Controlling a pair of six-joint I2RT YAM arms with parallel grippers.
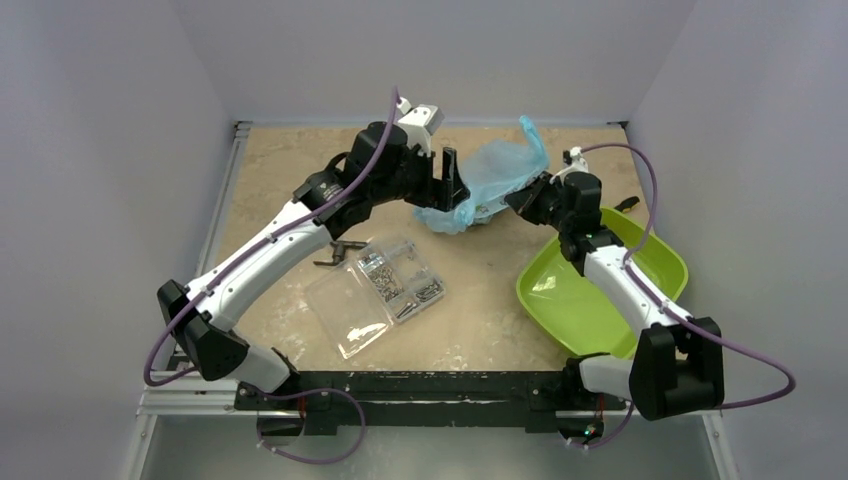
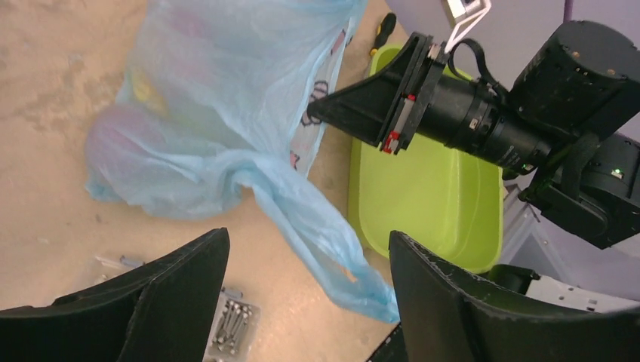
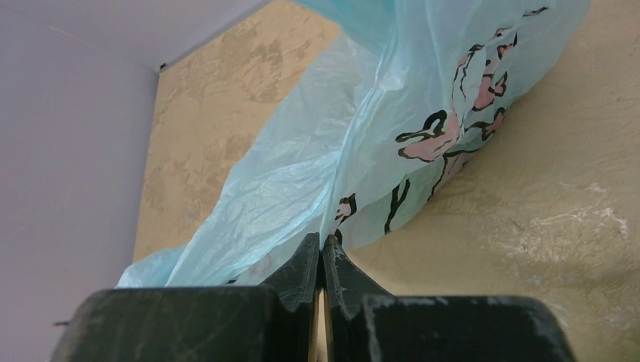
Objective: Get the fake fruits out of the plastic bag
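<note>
1. The right fingers (image 3: 322,245) are pressed together on the printed edge of the crinkly light-blue plastic bag (image 3: 362,151), probably to hold it above the beige bench (image 3: 528,226).
2. The left fingers (image 2: 308,237) stand wide apart and empty; the bag's loose handle lies between them.
3. The small plastic fake fruits (image 2: 147,89) (only dim yellow and pink shapes through the film) sit inside the bag, beyond the left fingers.
4. Both arms reach forward, wrists raised, facing each other across the bag.

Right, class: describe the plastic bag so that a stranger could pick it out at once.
On the beige table, look toward the middle of the far edge. There lies a crumpled light-blue plastic bag, beyond the lime-green tray. Unlike the clear box nearby, it is soft and printed with pink-and-black figures.
</note>
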